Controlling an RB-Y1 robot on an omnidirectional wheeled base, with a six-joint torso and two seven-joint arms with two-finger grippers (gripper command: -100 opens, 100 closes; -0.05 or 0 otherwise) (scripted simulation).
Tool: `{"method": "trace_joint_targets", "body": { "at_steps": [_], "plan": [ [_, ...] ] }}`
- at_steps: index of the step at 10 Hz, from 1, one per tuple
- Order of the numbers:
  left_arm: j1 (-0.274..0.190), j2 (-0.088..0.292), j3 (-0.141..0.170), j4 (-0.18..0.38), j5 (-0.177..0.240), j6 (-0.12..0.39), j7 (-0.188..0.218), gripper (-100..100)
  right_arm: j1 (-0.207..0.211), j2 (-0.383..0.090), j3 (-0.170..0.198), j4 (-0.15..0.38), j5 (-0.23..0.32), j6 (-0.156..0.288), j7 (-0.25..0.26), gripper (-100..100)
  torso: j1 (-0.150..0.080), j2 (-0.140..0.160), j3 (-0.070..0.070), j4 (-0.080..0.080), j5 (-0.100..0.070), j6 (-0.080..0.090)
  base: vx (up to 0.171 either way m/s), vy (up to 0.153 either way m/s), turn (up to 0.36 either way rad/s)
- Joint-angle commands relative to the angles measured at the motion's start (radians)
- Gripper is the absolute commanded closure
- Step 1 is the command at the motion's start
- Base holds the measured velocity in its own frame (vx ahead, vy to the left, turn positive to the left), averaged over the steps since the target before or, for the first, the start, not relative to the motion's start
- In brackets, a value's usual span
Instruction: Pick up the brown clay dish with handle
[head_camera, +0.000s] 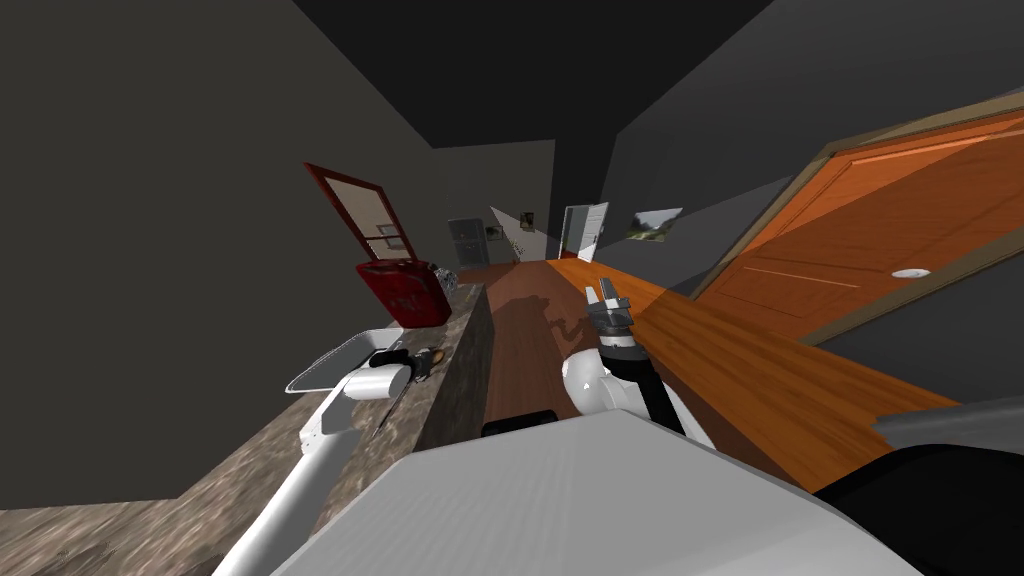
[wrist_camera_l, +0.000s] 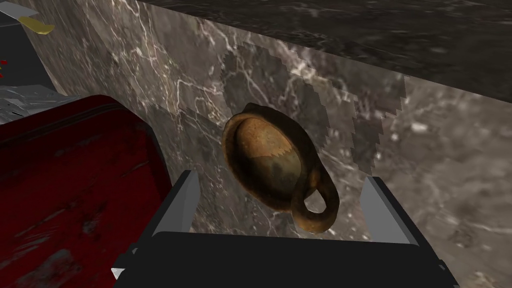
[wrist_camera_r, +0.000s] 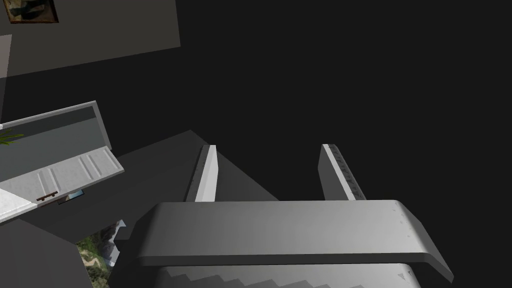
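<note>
Left gripper (wrist_camera_l: 280, 176) hangs over the marbled counter (wrist_camera_l: 430, 150). Its 2 fingers (wrist_camera_l: 182, 205) are spread wide with nothing between the pads, so no hold yet.

Just outside 1 finger sits a dark red box (wrist_camera_l: 75, 190), close alongside the hand.

Between the 2 fingers, a little past their tips, there's the brown dish (wrist_camera_l: 265, 157). It lies flat on the counter with its hollow facing the hand, and neither finger touches it. The loop handle (wrist_camera_l: 316, 210) points back toward the gripper's body, on the side away from the red box.

I read this as the line-up before the grasp: the hand is centred on the dish, and the reach and close are not yet done. The next move looks like a straight advance, so the fingers pass either side of the bowl, then a squeeze across its rim. The gap looks wider than the dish, so it should fit. The finger by the red box has little room, so any sideways drift there could nudge it.

Over to the right gripper (wrist_camera_r: 269, 145). It is held up above the wooden floor (head_camera: 720, 370), well apart from the dish, fingers parted and empty.
</note>
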Motion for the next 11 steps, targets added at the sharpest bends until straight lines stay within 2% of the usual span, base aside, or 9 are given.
{"method": "trace_joint_targets", "body": {
  "at_steps": [1, 3, 4, 5, 9, 10, 11],
  "plan": [
    [-0.018, 0.0, 0.004, 0.037, -0.002, -0.013, -0.002, -100, 0.0, 0.0, 0.0, 0.0, 0.0, 0.0, 0.0, 0, 0.0, 0.0, 0.0, 0.0, 0.0, 0.0, -0.051, -0.002, -0.089],
    [-0.044, -0.001, 0.009, 0.085, -0.005, -0.028, -0.005, -100, 0.0, 0.0, 0.0, 0.0, 0.0, 0.0, 0.0, 0, 0.0, 0.0, 0.0, 0.0, 0.0, 0.0, -0.05, -0.001, -0.076],
    [-0.04, -0.001, 0.006, 0.074, -0.005, -0.024, -0.004, -100, 0.0, 0.0, 0.0, 0.0, 0.0, 0.0, 0.0, 0, 0.0, 0.0, 0.0, 0.0, 0.0, 0.0, -0.02, 0.0, -0.016],
    [-0.041, -0.001, 0.006, 0.077, -0.005, -0.025, -0.004, 100, 0.0, 0.0, 0.0, 0.0, 0.0, 0.0, 0.0, 0, 0.0, -0.001, -0.001, 0.0, 0.0, -0.001, -0.005, 0.0, 0.007],
    [-0.041, -0.001, 0.006, 0.076, -0.005, -0.025, -0.004, 100, 0.0, 0.0, 0.0, 0.0, 0.0, 0.0, 0.0, 0, 0.0, -0.003, -0.002, -0.001, 0.0, 0.0, 0.0, 0.0, 0.0],
    [-0.041, -0.001, 0.006, 0.076, -0.005, -0.025, -0.004, 0, 0.0, 0.0, 0.0, 0.0, 0.0, 0.0, 0.0, 0, 0.0, -0.003, -0.002, -0.001, 0.0, -0.001, 0.0, 0.0, 0.0],
    [-0.018, 0.0, 0.004, 0.037, -0.002, -0.013, -0.002, 100, 0.0, 0.0, 0.0, 0.0, 0.0, 0.0, 0.0, 0, 0.0, -0.003, -0.002, -0.001, 0.0, -0.001, 0.035, -0.001, 0.097]
  ]
}}
